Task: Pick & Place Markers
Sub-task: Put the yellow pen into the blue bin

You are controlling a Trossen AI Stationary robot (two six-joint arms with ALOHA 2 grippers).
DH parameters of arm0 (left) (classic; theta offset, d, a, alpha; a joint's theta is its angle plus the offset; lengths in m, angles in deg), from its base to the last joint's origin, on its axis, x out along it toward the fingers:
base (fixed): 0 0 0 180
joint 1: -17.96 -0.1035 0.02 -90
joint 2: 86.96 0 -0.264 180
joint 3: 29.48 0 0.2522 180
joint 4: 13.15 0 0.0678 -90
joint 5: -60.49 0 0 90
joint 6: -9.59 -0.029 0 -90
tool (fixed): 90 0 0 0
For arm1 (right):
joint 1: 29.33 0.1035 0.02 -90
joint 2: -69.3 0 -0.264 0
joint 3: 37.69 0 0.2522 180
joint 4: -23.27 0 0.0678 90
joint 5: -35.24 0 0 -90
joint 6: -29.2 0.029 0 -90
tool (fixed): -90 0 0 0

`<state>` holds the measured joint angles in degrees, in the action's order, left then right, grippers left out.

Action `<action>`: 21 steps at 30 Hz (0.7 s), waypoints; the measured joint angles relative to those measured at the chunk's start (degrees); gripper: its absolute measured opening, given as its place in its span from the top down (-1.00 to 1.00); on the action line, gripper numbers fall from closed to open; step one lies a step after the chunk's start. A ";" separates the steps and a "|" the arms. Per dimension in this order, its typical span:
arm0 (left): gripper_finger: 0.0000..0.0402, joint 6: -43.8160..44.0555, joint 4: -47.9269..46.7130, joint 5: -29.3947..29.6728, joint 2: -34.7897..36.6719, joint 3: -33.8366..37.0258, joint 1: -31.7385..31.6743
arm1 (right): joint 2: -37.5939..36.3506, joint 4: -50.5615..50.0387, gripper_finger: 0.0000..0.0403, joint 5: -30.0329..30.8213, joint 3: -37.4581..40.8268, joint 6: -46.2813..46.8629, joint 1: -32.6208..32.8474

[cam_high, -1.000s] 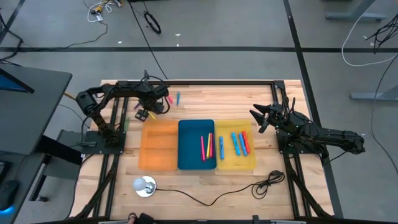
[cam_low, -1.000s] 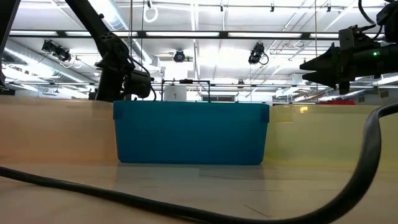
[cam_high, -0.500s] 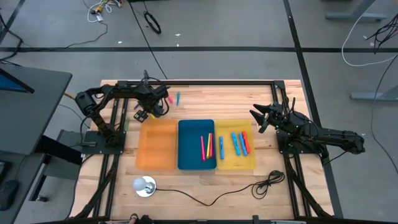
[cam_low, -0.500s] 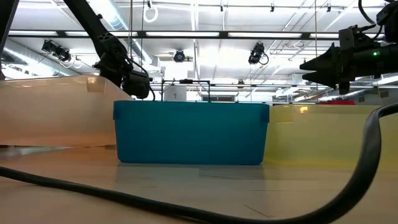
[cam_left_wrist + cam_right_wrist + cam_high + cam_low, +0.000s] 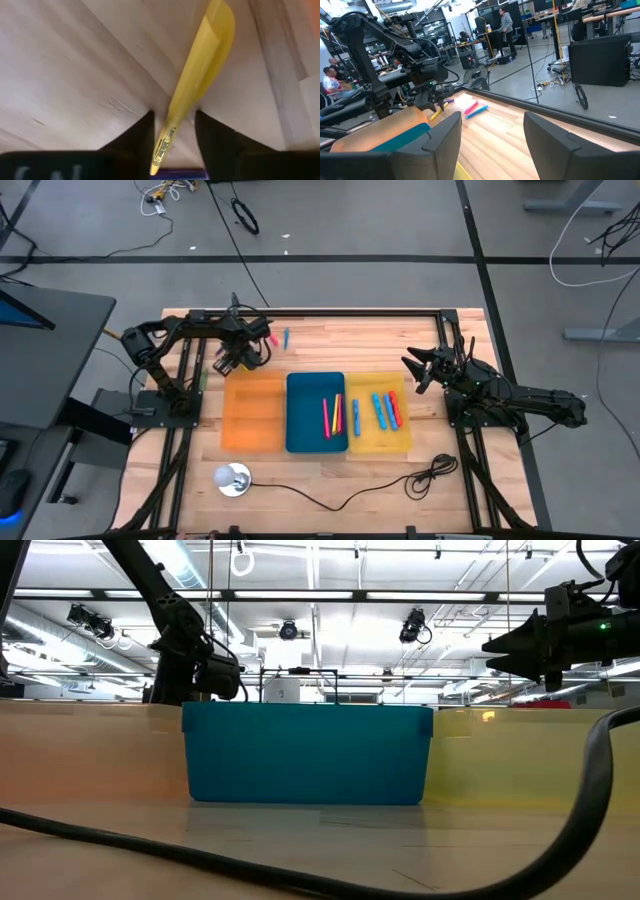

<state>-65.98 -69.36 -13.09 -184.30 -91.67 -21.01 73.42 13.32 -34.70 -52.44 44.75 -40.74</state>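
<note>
While the left gripper hangs just above the wooden table, its two dark fingers are closing on a yellow marker between them, and the marker slants out past the tips over the bare planks. From above, this gripper sits just beyond the far edge of the orange tray. A short way farther out from it, toward the table's far edge, a pink marker and a blue marker lie side by side on the wood. To its inner side, beyond the orange tray, stands the blue tray, which holds a pink, a red and a yellow marker. Next comes the yellow tray, with blue markers and a red one.

Farthest from it, past the yellow tray, the right gripper waits in the air with its fingers spread wide and nothing between them. Its wrist view looks across the table to the left arm, the yellow marker and the pink and blue pair. People show in the room behind.
</note>
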 joint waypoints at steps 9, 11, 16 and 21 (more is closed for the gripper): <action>0.82 -0.04 -0.74 -0.91 -0.03 0.04 -0.04 | 0.00 0.00 -0.07 0.00 0.00 -0.01 0.00; 0.86 -0.02 -0.91 -1.11 -0.04 0.04 -0.04 | 0.00 0.00 -0.07 0.00 0.00 -0.01 0.00; 0.82 -0.09 -0.91 -1.12 -0.04 0.04 -0.04 | 0.00 0.00 -0.07 0.00 0.00 0.00 -0.01; 0.84 1.77 -1.41 -1.25 0.65 -1.07 -0.06 | 0.00 0.00 -0.07 0.00 0.00 -0.02 -0.01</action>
<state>-64.21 -70.77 -14.34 -183.65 -92.74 -21.06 73.42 13.32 -34.70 -52.44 44.73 -40.75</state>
